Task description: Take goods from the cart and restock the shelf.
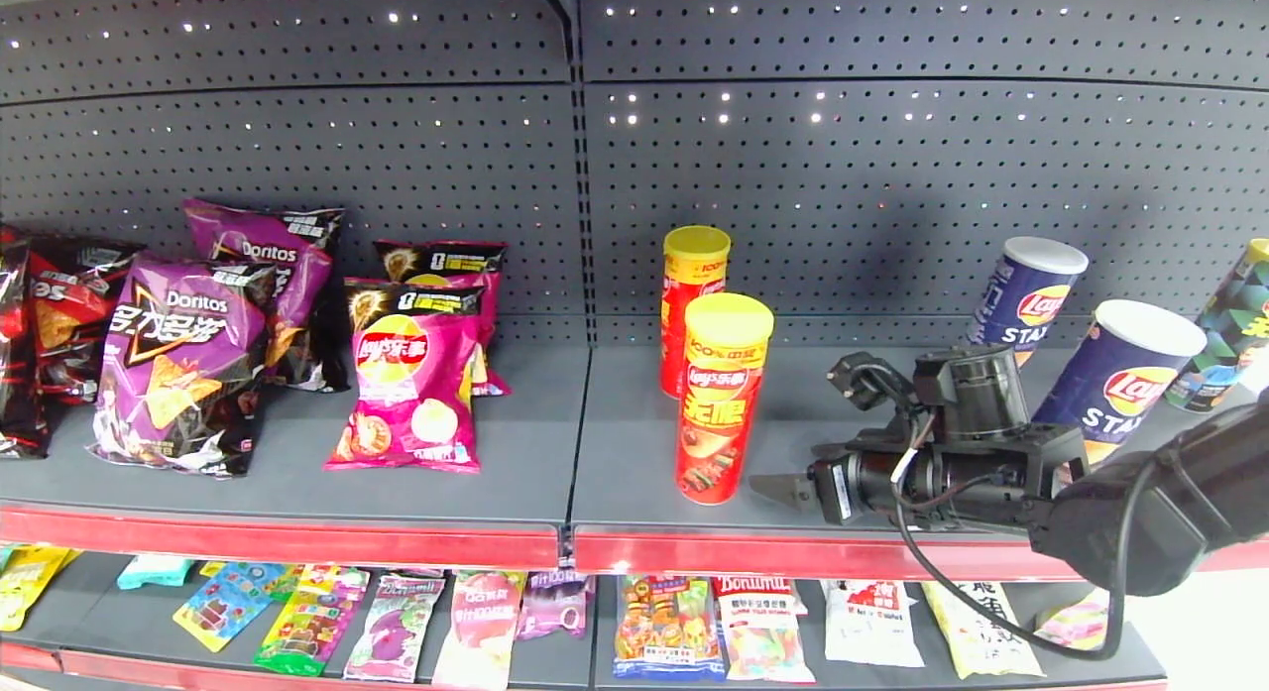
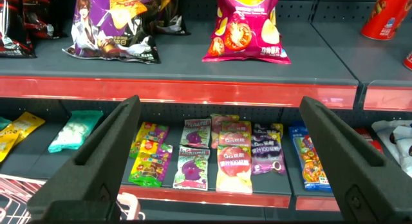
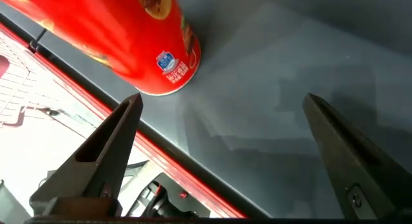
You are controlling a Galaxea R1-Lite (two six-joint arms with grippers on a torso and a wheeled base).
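Observation:
Two red chip cans with yellow lids stand mid-shelf; the front one (image 1: 722, 399) is near the shelf's red front edge (image 1: 694, 550), and its base (image 3: 148, 50) appears in the right wrist view. Just right of this can, low over the shelf board, my right gripper (image 1: 783, 490) (image 3: 219, 153) stands open with nothing between its fingers, apart from the can. My left gripper (image 2: 219, 163) is open and empty in front of the shelf, facing the lower level's candy bags (image 2: 193, 163).
Purple and pink chip bags (image 1: 411, 389) fill the shelf's left half. Blue cans (image 1: 1120, 374) lean at the right behind my right arm. Grey board between the red and blue cans is bare. A white wire mesh (image 2: 19, 198) shows below the left gripper.

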